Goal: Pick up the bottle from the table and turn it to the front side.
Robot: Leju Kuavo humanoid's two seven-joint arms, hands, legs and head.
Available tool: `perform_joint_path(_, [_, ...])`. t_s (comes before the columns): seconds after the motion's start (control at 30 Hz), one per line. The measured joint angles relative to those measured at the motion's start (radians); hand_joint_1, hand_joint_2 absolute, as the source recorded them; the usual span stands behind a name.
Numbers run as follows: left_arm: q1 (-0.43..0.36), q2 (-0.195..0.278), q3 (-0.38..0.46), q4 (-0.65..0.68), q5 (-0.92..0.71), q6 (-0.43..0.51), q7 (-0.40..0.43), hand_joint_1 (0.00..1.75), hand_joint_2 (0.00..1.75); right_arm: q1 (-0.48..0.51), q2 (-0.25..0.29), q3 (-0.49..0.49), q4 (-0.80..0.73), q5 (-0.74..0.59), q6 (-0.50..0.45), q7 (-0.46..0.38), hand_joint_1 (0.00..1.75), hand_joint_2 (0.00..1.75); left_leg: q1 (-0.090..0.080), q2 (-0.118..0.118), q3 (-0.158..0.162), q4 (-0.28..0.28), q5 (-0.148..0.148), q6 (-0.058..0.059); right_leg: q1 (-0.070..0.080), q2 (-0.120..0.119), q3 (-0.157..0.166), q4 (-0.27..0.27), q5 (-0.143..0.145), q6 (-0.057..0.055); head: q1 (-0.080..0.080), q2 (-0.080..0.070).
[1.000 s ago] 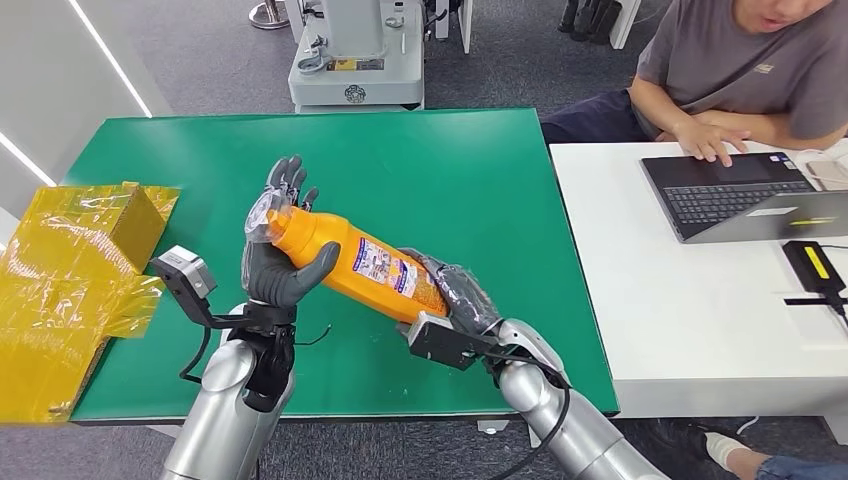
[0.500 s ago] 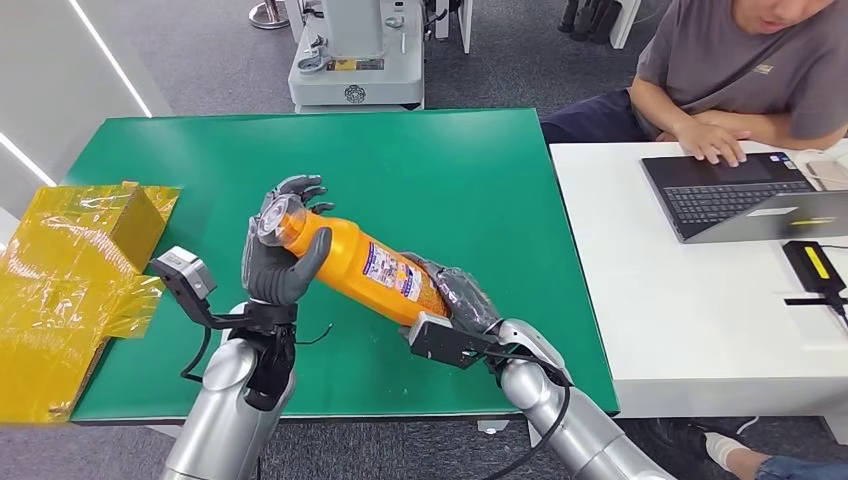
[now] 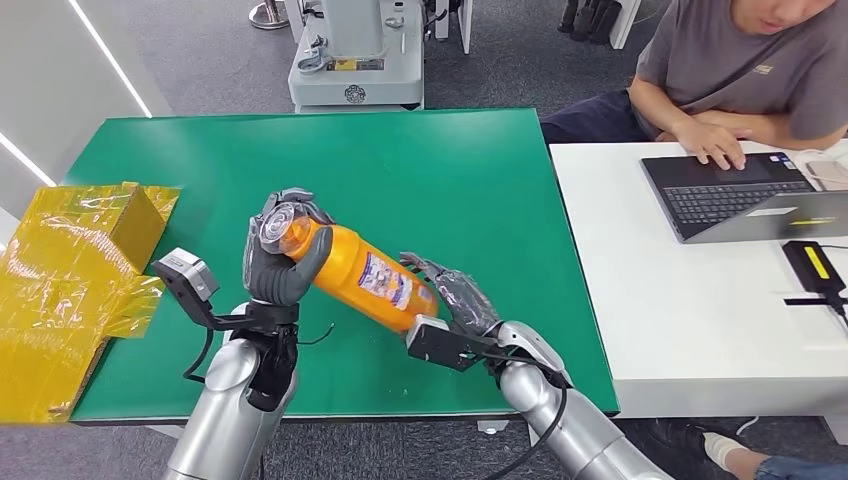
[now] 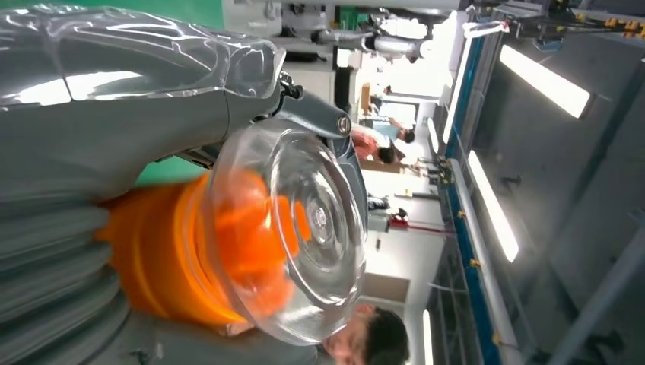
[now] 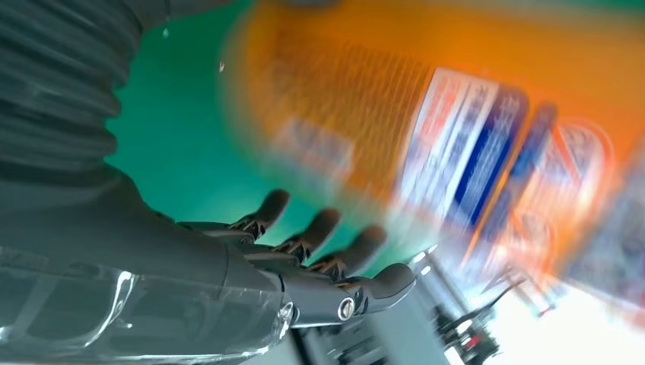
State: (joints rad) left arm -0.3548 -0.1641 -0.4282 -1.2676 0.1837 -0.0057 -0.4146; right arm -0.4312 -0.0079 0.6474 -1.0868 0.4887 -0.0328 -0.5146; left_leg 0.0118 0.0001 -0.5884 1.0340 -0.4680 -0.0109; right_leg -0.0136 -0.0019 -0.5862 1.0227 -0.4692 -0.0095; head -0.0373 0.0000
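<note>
Gripping the neck end of the orange bottle (image 3: pixel 355 275), the left hand (image 3: pixel 277 262) has its fingers (image 3: pixel 290 197) curled over the clear cap (image 4: pixel 293 228) and its thumb wrapped around the shoulder — a firm hold. The bottle lies tilted above the green counter (image 3: pixel 450 180), cap end up toward the left, base down toward the right, its printed label (image 3: pixel 385 281) facing up. The right hand (image 3: pixel 458 298) sits at the base end with its fingers (image 5: pixel 319 228) spread apart; the right wrist view shows them loosely extended just beside the blurred bottle, and whether they touch it I cannot tell. The left wrist view looks straight onto the cap, orange showing through it.

A yellow box (image 3: pixel 70 270) wrapped in film stands at the counter's left edge. At a white desk (image 3: pixel 690 320) to the right, a person (image 3: pixel 745 70) rests a hand on a laptop (image 3: pixel 745 195).
</note>
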Motion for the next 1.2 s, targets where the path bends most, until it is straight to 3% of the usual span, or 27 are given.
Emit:
perform_joint_path(0.07, [0.001,0.002,0.002,0.0,-0.002,0.003,-0.001,1.75,1.75,0.002,0.001,-0.004,0.0,-0.004,-0.022,0.017,0.0,1.75,0.0,0.0,0.0,0.0,0.0,0.0,0.0,0.0,0.0,0.0,0.0,0.0,0.0,0.0])
perform_joint_path(0.2, [0.003,0.003,0.007,0.0,-0.002,0.005,-0.003,1.75,1.75,0.005,0.006,-0.017,0.001,-0.03,-0.068,0.038,0.0,0.0,0.0,0.0,0.0,0.0,0.0,0.0,0.0,0.0,0.0,0.0,0.0,0.0,0.0,0.0])
perform_joint_path(0.4, [0.008,0.0,0.008,0.0,-0.009,0.02,-0.004,1.75,1.75,0.04,0.023,-0.059,-0.036,-0.122,-0.178,0.014,0.0,0.0,0.0,0.0,0.0,0.0,0.0,0.0,0.0,0.0,0.0,0.0,0.0,0.0,0.0,0.0])
perform_joint_path(0.63, [0.008,-0.003,0.009,0.0,-0.011,0.024,-0.004,1.75,1.75,0.076,0.034,-0.073,-0.103,-0.153,-0.217,0.003,0.0,0.0,0.0,0.0,0.0,0.0,0.0,0.0,0.0,0.0,0.0,0.0,0.0,0.0,0.0,0.0])
perform_joint_path(0.77, [0.007,-0.005,0.009,0.0,-0.01,0.035,-0.004,1.75,1.75,0.112,0.044,-0.08,-0.175,-0.199,-0.295,-0.035,0.0,0.0,0.0,0.0,0.0,0.0,0.0,0.0,0.0,0.0,0.0,0.0,0.0,0.0,0.0,0.0])
perform_joint_path(1.03, [-0.011,0.012,0.036,-0.022,-0.113,0.158,-0.015,1.75,1.75,0.233,0.06,-0.082,-0.393,-0.305,-0.492,-0.109,0.0,0.0,0.0,0.0,0.0,0.0,0.0,0.0,0.0,0.0,0.0,0.0,0.0,0.0,0.0,0.0])
perform_joint_path(1.2, [-0.014,0.042,0.069,-0.077,-0.182,0.185,-0.003,1.75,1.75,0.295,0.062,-0.081,-0.483,-0.338,-0.526,-0.123,0.0,0.0,0.0,0.0,0.0,-0.001,0.0,0.0,0.0,0.0,0.0,0.0,0.0,0.0,0.0,0.0])
